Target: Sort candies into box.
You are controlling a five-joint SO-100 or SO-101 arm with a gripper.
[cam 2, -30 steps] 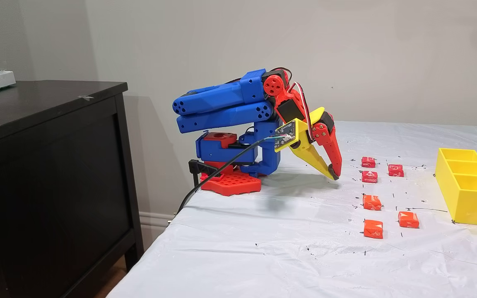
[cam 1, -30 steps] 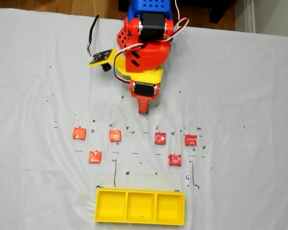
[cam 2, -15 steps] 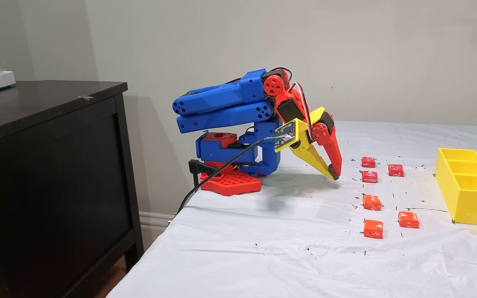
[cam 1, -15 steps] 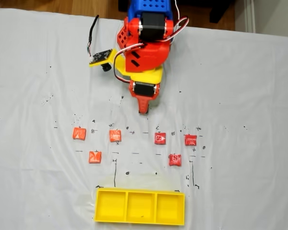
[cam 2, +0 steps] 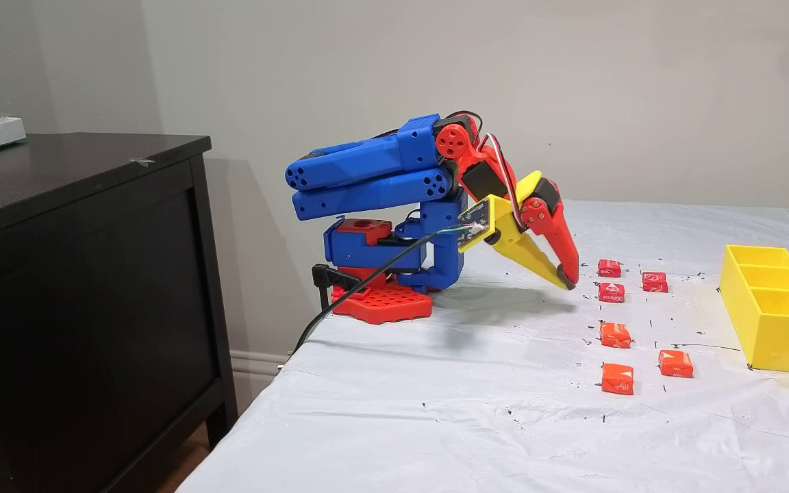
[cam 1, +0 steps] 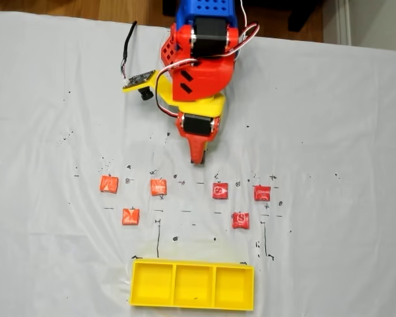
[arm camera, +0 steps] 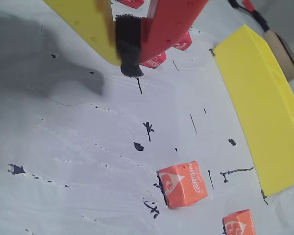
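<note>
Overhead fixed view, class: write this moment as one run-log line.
claw: shut, empty, short of candy row | candies: three orange, three red, all on cloth | yellow tray: empty

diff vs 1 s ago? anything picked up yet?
The gripper has edged forward toward the candies, jaws shut and empty. Nothing has been taken hold of. All six candies lie where they were, and the box holds nothing, as before.

Blue arm (cam 2: 367, 174) on a red perforated base (cam 2: 381, 302), with one yellow and one red fingers (cam 2: 562, 253).
</note>
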